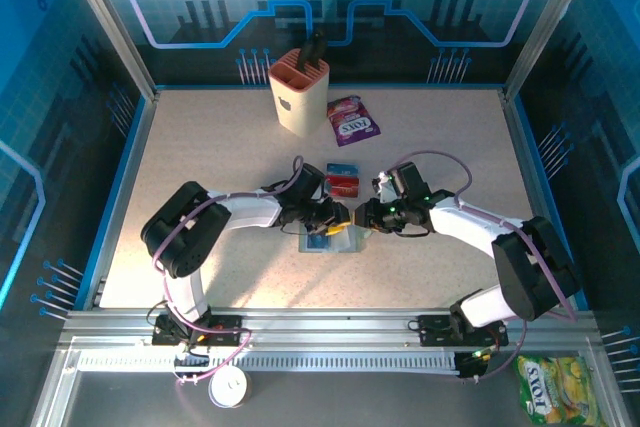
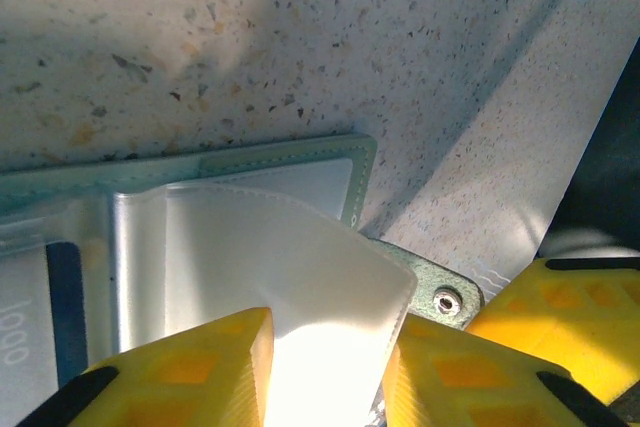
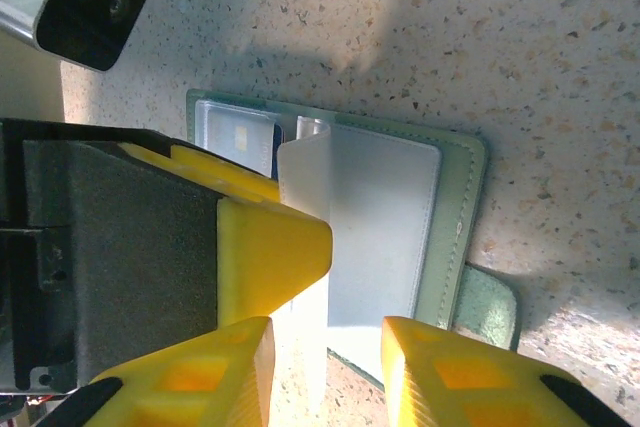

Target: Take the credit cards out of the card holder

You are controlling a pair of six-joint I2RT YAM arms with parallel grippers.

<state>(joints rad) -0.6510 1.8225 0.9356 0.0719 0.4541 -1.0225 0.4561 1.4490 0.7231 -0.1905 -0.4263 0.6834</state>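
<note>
Table (image 2: 250, 37): matt, speckled stone-look
Holder (image 3: 462, 207): matt grey-green leather-like, stitched edge
Sleeve (image 2: 300, 277): smooth, glossy translucent plastic
Snap (image 2: 446, 299): shiny metal
Fingers (image 3: 450, 377): smooth yellow plastic

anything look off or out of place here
One clear sleeve of the open holder curls up instead of lying flat. Also, a yellow packet lies off the table, beyond its near edge on the right.
</note>
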